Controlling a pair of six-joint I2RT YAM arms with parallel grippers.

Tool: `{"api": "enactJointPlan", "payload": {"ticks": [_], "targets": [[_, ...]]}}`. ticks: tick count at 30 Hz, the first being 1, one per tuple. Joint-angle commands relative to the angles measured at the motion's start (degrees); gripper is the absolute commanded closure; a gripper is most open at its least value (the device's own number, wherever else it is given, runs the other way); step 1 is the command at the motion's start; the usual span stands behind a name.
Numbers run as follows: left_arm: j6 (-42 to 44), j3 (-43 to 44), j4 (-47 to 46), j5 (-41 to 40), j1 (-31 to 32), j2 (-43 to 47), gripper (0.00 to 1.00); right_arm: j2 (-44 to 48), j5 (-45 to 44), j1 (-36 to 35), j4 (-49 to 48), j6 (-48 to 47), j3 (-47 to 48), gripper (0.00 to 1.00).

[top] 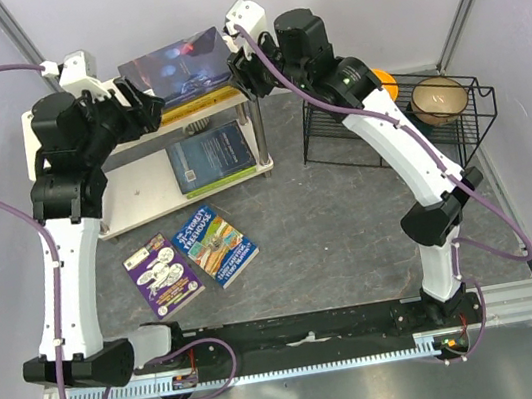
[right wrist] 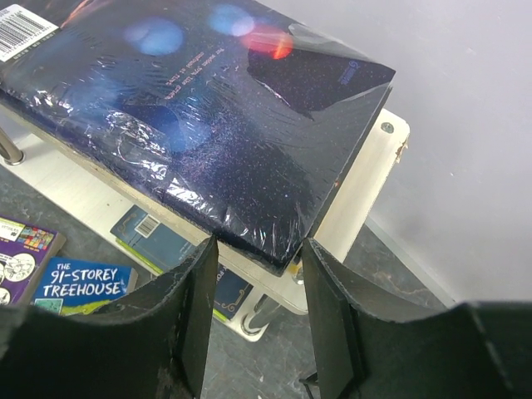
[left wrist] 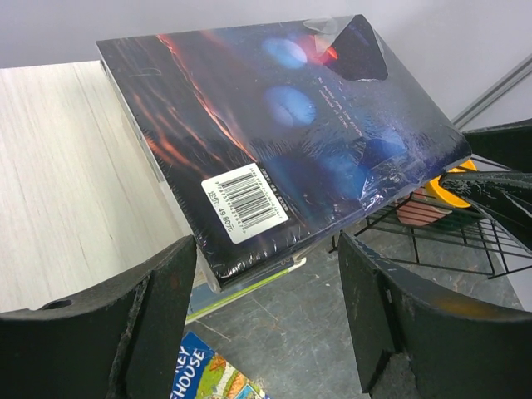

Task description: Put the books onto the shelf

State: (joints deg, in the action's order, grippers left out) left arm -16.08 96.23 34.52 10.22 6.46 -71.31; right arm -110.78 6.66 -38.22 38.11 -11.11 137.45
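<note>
Both my arms reach to the shelf [top: 137, 216], which stands toward the far left corner of the surface [top: 353, 236]. The dark galaxy book [top: 174, 64] in shiny wrap lies flat on the shelf's top board with its barcode up, and a yellow edge of another book [top: 193, 106] shows beneath it. My left pincer [top: 144, 102] is at the book's left end with its jaws wide apart. In my left wrist view the book's near corner hangs just beyond the gap, and nothing is clamped. My right pincer [top: 243, 66] is at the book's right end with its jaws partly apart. They straddle the near right corner, and I cannot tell whether the fingers [right wrist: 195, 307] touch the wrap. A blue book [top: 211, 158] lies on the lower board. Two more books lie flat on the surface on the near side of the shelf: a purple cartoon book [top: 162, 274] and, just to its right, a multicoloured treehouse book [top: 215, 245]. A black wire rack [top: 397, 133] holding a bowl [top: 437, 96] stands toward the far right edge.
</note>
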Motion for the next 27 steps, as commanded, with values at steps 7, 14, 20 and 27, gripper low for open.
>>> {"api": "enactJointPlan", "payload": {"ticks": [7, 14, 20, 27], "targets": [[-1.8, 4.7, -3.2, 0.4, -0.2, -2.8, 0.25, -1.3, 0.4, 0.2, -3.1, 1.2, 3.1, 0.48], [-1.7, 4.6, -3.3, 0.2, -0.3, -3.0, 0.25, -1.5, 0.2, 0.2, -3.5, 1.4, 3.3, 0.48], [-1.4, 4.7, -3.3, 0.0, -0.4, -3.0, 0.25, -2.2, -0.9, 0.3, -3.7, 1.4, 3.8, 0.48], [-1.7, 4.8, -3.2, 0.0, -0.5, -2.8, 0.25, -2.3, -2.0, 0.6, -3.9, 1.4, 4.1, 0.49]]}}
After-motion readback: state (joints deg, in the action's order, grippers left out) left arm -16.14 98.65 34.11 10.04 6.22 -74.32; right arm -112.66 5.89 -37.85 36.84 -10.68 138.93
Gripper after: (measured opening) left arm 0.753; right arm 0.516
